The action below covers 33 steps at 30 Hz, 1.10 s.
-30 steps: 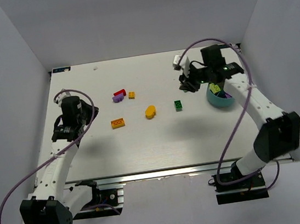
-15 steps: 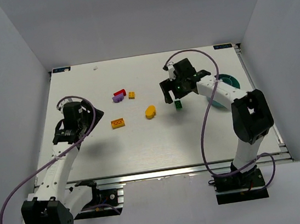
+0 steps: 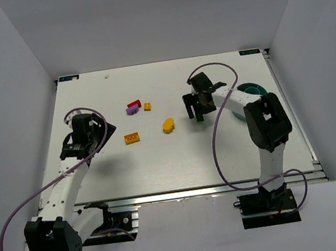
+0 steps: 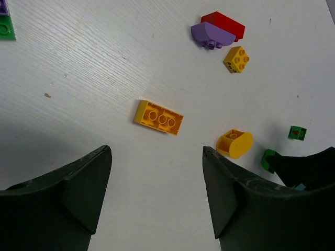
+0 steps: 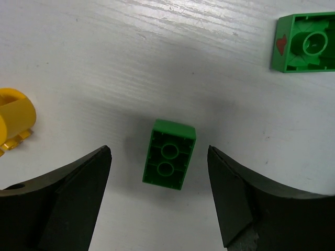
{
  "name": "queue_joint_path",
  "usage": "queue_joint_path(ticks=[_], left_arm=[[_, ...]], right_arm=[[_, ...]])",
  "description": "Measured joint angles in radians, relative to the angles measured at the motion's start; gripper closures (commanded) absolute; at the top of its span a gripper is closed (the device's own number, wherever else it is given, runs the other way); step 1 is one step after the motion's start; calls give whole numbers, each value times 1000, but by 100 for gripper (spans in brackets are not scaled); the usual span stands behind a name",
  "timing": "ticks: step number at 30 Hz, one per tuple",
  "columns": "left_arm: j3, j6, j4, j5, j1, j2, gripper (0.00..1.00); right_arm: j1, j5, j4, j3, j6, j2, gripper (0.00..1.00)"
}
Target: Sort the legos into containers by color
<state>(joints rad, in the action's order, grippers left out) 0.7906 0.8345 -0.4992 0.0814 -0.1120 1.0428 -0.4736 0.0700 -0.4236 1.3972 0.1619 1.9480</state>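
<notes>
My right gripper (image 5: 158,149) hangs open over an upside-down green lego (image 5: 169,154), which lies between the fingers untouched. A second green lego (image 5: 307,43) lies beyond it. In the top view the right gripper (image 3: 197,108) covers the green lego (image 3: 199,117), left of the teal bowl (image 3: 255,88). My left gripper (image 4: 156,151) is open over bare table, short of an orange lego (image 4: 158,117). Further off lie a yellow oval lego (image 4: 235,143), a small orange one (image 4: 236,58), a purple one (image 4: 212,35) and a red one (image 4: 224,24).
A purple brick (image 4: 3,6) and a green brick (image 4: 5,27) show at the top left corner of the left wrist view. The right arm (image 3: 266,119) stretches across the bowl's near side. Grey walls close in the table on three sides.
The right arm came down over the green lego with open jaws. The left arm barely shifted.
</notes>
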Motion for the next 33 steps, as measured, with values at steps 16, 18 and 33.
queue_joint_path(ticks=[16, 18, 33], left_arm=[[-5, -3, -6, 24, 5, 1, 21], [-11, -3, -2, 25, 5, 2, 21], [-18, -5, 104, 1, 18, 92, 21]], right_arm=[[10, -19, 3, 41, -28, 72, 88], [19, -54, 3, 39, -73, 57, 98], [586, -605, 197, -113, -426, -543, 100]])
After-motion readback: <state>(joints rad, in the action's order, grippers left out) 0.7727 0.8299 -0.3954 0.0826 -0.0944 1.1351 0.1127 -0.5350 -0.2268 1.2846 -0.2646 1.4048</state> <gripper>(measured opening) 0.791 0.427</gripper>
